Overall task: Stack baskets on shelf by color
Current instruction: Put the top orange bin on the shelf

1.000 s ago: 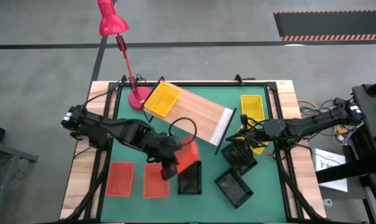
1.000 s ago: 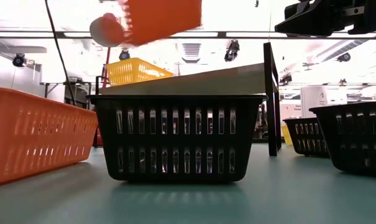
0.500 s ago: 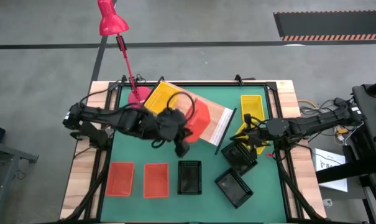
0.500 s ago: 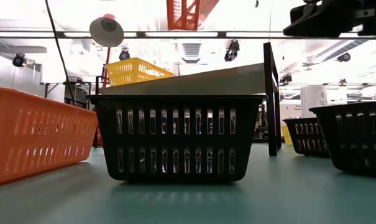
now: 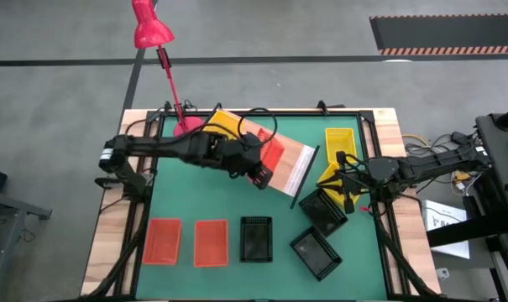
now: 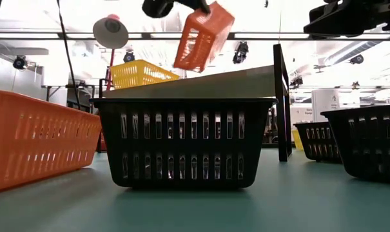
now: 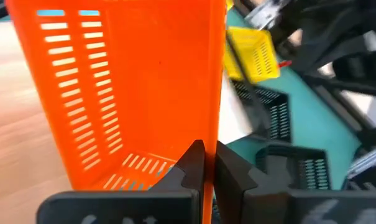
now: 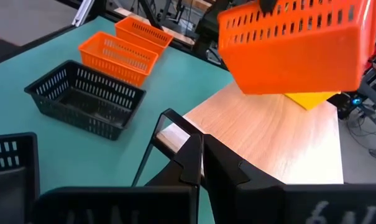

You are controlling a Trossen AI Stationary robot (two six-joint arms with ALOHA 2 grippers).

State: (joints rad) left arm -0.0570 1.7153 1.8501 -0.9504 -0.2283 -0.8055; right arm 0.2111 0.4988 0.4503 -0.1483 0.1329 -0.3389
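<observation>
Orange basket hangs tilted in the air above the wooden shelf, pinched by one wall between the fingers of the left hand; in the left wrist view that wall stands edge-on in the narrow slit between the dark fingertips. Just behind this hand, at the far end of the shelf, sits a yellow basket. Well below the hand on the green table lie two more orange baskets and a black basket in a row. The right hand is pressed together on nothing, over a black basket off the shelf's near end, with another yellow basket beyond it.
</observation>
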